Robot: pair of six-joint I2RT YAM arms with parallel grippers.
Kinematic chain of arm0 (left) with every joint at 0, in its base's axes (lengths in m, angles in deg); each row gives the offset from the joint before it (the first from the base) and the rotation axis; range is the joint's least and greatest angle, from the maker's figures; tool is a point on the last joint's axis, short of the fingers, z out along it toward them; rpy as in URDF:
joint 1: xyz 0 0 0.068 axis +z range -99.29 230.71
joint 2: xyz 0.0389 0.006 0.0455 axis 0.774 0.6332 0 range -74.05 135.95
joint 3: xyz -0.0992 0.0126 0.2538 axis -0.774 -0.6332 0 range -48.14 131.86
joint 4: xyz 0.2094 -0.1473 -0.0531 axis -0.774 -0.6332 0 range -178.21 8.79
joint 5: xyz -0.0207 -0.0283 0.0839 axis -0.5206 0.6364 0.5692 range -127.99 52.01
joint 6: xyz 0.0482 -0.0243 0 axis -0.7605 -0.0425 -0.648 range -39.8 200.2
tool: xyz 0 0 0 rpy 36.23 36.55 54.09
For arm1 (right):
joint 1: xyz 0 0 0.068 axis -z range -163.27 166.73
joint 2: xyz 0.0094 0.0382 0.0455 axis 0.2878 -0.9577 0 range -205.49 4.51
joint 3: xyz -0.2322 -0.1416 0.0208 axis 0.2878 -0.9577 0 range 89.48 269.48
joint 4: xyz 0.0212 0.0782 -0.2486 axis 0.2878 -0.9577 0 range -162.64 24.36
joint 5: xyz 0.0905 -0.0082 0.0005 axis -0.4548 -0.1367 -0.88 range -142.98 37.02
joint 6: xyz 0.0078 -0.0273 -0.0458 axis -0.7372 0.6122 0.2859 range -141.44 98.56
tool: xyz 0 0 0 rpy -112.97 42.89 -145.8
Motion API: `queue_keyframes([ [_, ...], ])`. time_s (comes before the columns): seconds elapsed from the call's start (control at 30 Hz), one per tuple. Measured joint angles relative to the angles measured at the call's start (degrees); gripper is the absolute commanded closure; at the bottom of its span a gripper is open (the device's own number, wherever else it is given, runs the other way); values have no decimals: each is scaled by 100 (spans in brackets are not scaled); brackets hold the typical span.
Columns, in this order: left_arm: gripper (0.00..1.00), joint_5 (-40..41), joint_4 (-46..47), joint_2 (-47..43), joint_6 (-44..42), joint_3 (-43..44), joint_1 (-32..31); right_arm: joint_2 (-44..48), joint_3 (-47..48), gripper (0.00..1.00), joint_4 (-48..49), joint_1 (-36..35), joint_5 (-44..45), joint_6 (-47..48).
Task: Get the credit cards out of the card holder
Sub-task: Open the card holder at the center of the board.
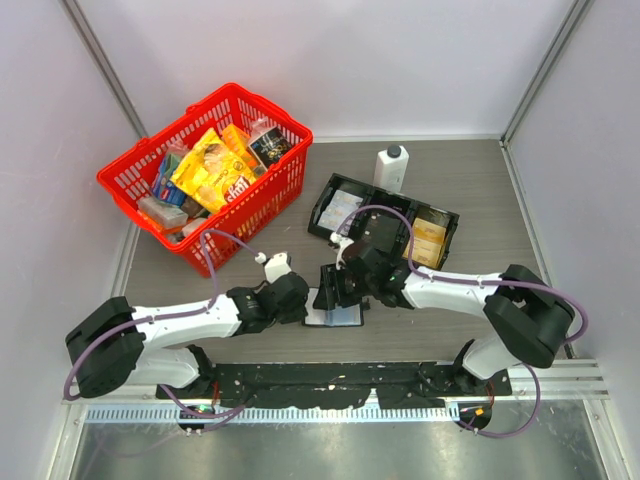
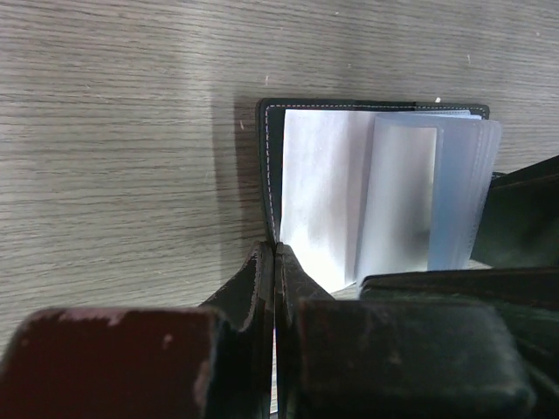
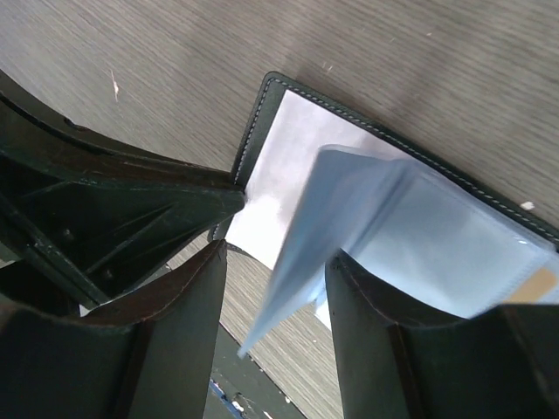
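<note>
The black card holder (image 1: 338, 316) lies open on the table in front of both arms. Its pale inner face (image 2: 319, 188) and a fan of light-blue plastic sleeves (image 2: 454, 188) show. My left gripper (image 2: 276, 253) is shut at the left edge of the holder's black cover (image 2: 270, 166). My right gripper (image 3: 278, 257) is open and hangs over the holder, with the loose edge of the sleeves (image 3: 301, 279) between its fingers. A tan card corner (image 3: 541, 281) shows in one sleeve. Light-blue (image 1: 343, 208) and golden-yellow credit cards (image 1: 428, 240) lie in the tray behind.
A long black three-compartment tray (image 1: 322, 212) sits behind the right gripper. A white bottle with a black cap (image 1: 392, 165) stands behind it. A red basket (image 1: 232, 90) full of packets stands at the back left. My left gripper's body (image 3: 113, 209) is close beside my right fingers.
</note>
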Motion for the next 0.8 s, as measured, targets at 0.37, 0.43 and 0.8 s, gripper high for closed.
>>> queue_keyframes([
  [0.37, 100, 0, 291, -232, 245, -269, 0, -199, 721, 44, -501, -210, 160, 26],
  [0.43, 99, 0, 326, -284, 267, -315, 0, -205, 879, 43, -643, -214, 188, 39],
  [0.8, 17, 168, -179, -1703, 308, -332, 0, -129, 1390, 37, -2363, -177, 1355, 168],
])
